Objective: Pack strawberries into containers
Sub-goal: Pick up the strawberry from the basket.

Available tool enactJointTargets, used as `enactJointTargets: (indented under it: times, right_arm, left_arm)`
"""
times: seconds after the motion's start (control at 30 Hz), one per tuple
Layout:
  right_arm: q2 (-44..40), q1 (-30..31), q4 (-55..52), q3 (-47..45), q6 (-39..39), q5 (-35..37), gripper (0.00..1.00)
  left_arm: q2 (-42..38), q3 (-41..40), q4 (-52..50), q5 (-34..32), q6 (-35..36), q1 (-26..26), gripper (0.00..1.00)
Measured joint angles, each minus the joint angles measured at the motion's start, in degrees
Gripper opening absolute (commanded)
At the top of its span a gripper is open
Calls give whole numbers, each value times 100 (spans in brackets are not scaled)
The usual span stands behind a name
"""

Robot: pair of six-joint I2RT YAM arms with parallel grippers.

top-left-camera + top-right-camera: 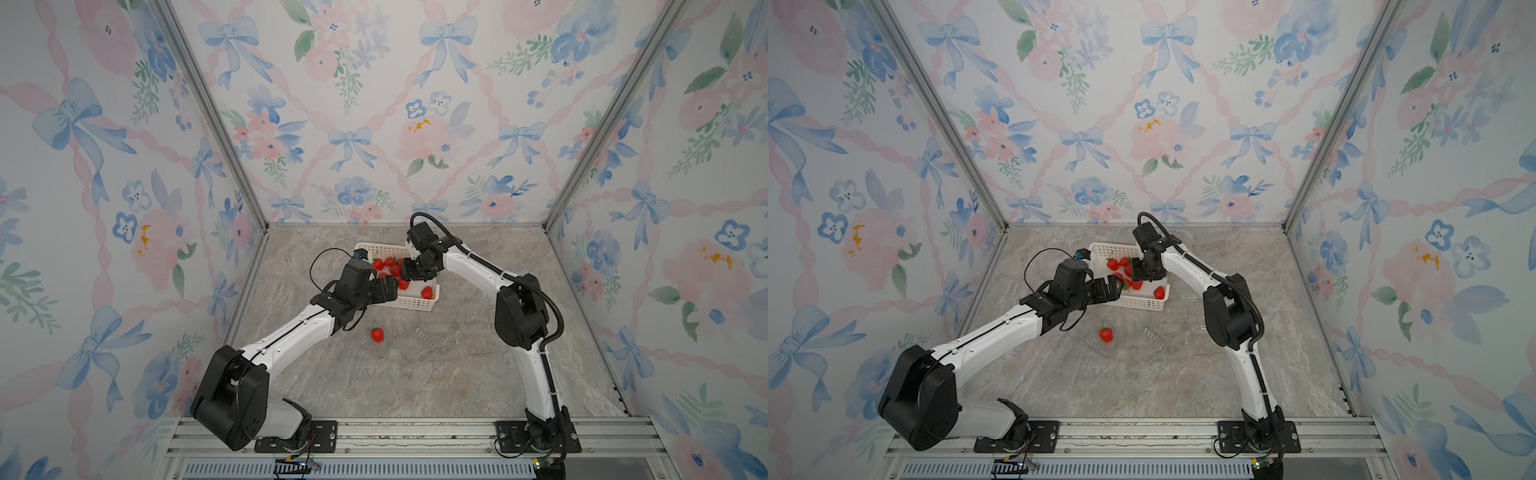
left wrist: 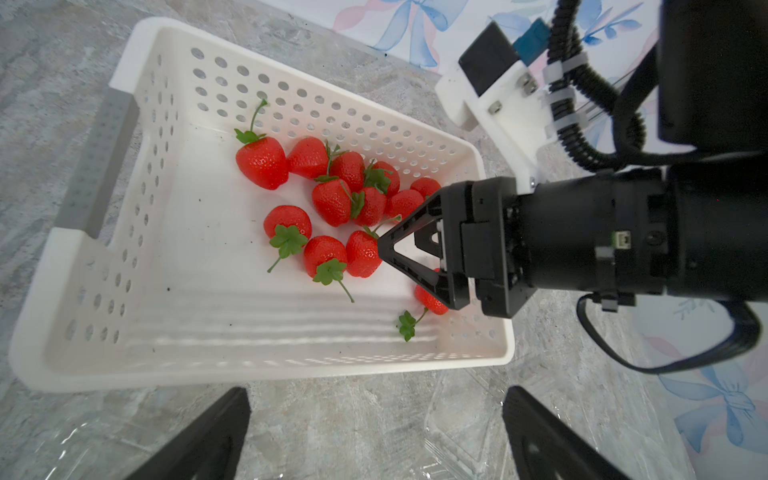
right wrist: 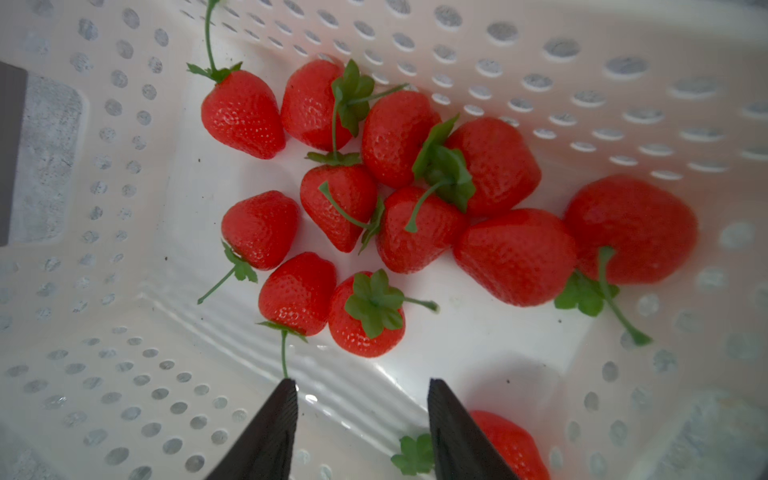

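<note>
Your right gripper (image 3: 360, 384) hangs half-open, empty, over the strawberries (image 3: 345, 208) in the basket (image 2: 249, 374); your left gripper (image 2: 376, 390) hovers wide open outside the rim, likely to leave it room.

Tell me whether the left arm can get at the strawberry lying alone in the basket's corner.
Probably not yet: the right gripper is down inside the basket, close beside that strawberry, and the open left gripper hangs outside the wall. Reaching in risks a collision.
</note>
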Motion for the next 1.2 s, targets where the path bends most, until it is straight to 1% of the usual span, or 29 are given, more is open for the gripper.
enactJointTargets:
  times: [0.17, 0.37, 0.77, 0.97, 1.2]
  right_arm:
    - [345, 0, -98, 271, 4, -2, 50]
    - [713, 0, -195, 573, 24, -24, 49]
    - [1099, 0, -260, 935, 87, -22, 42]
    - [1099, 0, -260, 938, 109, 2, 28]
    - [1099, 0, -260, 938, 109, 24, 18]
  left_arm:
    - [205, 103, 0, 0, 46, 0, 98]
    - [240, 111, 0, 0, 59, -2, 98]
    - [343, 116, 0, 20, 59, -2, 98]
    - [343, 116, 0, 20, 59, 0, 98]
    - [343, 116, 0, 17, 61, 0, 98]
